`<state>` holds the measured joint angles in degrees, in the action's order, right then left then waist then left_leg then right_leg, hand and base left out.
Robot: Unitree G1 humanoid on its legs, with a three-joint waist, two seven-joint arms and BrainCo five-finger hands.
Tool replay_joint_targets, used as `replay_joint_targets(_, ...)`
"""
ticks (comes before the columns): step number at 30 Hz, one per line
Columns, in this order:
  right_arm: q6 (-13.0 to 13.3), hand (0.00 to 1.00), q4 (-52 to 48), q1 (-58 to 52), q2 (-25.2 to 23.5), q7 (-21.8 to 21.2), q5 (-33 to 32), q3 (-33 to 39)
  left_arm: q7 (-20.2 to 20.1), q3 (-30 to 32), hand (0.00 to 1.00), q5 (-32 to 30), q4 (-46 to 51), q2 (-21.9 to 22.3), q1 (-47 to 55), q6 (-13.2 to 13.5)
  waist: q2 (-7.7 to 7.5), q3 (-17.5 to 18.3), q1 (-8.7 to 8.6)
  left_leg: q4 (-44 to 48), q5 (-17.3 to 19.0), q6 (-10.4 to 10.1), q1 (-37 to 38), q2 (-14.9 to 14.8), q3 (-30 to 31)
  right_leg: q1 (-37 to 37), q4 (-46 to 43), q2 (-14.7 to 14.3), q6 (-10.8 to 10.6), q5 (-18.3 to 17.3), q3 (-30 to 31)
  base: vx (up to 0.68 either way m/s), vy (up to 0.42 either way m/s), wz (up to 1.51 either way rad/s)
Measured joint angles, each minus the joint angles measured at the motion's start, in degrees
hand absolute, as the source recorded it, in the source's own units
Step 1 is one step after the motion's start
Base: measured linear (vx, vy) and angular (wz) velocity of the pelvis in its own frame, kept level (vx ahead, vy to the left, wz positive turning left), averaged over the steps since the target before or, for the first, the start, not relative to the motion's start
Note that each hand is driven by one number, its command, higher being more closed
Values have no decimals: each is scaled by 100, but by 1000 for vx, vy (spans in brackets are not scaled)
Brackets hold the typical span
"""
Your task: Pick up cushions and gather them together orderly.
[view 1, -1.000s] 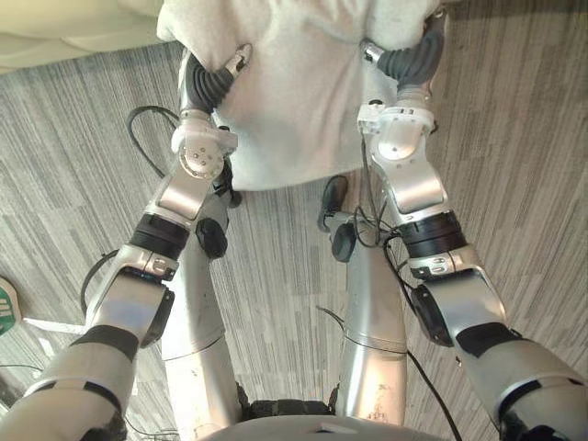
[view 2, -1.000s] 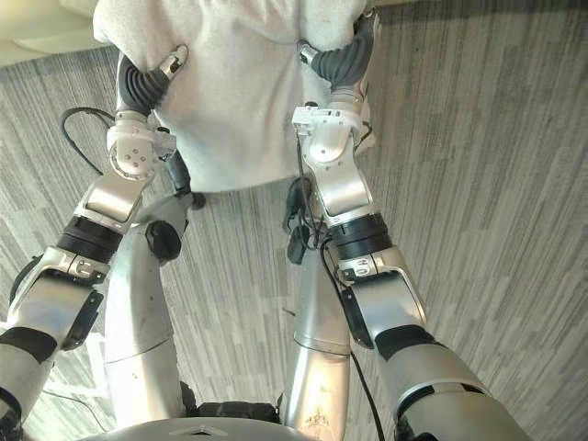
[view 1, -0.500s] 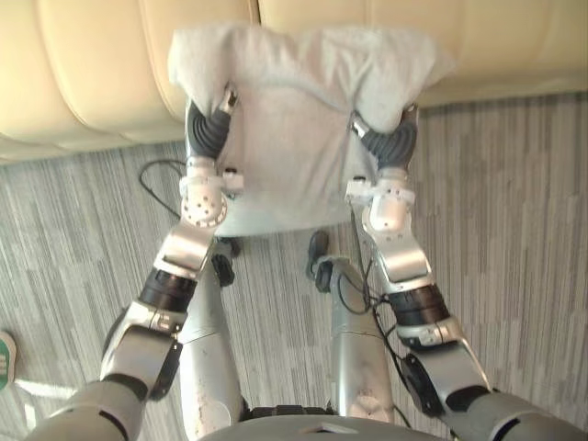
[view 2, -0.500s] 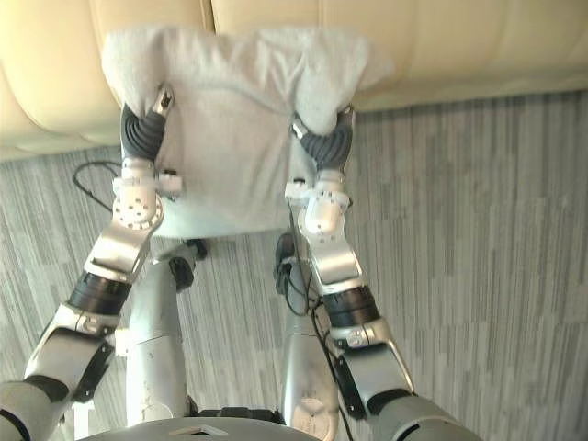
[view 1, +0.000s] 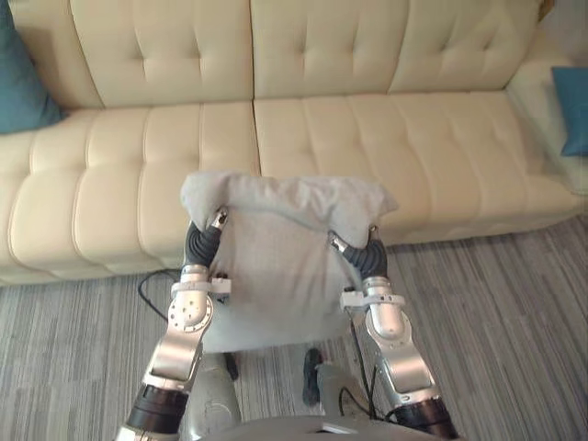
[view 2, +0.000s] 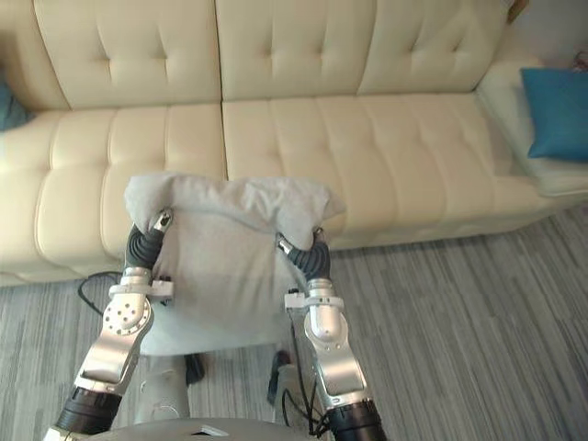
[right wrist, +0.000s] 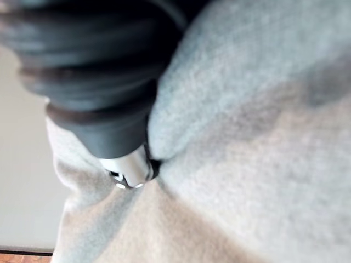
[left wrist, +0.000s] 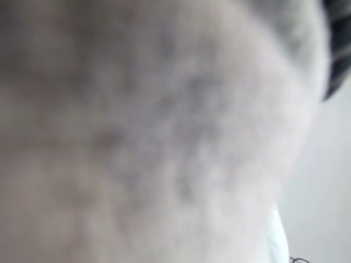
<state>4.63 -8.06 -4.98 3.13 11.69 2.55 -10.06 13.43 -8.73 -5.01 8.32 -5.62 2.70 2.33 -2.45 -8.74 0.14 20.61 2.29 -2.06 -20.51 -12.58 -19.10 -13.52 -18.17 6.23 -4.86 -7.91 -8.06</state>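
Since the earlier frame the view has lifted, not the load. The cream sofa [view 1: 386, 138] now spans the frame. The grey cushion [view 1: 280, 266] is held up before its front edge, between the left hand [view 1: 200, 246] and the right hand [view 1: 367, 259]. Both hands are in plain view, gripping its fabric near the top corners. Teal cushions [view 1: 23, 73] [view 2: 559, 110] at the sofa ends are cut off. Broad seat lies beyond the load and striped carpet [view 1: 514, 312] to its right.

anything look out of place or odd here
The grey cushion is off the sofa, held above the carpet between the left hand and right hand, top corners flopping over. Blue cushions lie at opposite ends of the sofa, not gathered.
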Motion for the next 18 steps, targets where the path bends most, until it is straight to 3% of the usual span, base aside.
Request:
replay_joint_targets(8,-15,100,419,-157,-67,-405,9,145,-403,188,100,161,-13,301,654,9,-40,535,0,-614,-81,-59,788,288,47,904,939,38,-55,296,95,83,12,-4)
replay_joint_targets(16,-96,100,942,-77,-302,-522,76,86,-423,323,100,162,-238,308,804,8,-142,548,70,-701,22,-70,1100,489,121,934,841,180,-40,415,436,-43,51,-19)
replay_joint_targets(18,-99,100,1024,5,-294,-521,72,39,-412,357,100,162,-239,239,800,7,-217,494,18,-728,97,-64,1024,583,183,724,654,259,191,264,437,-153,85,-21)
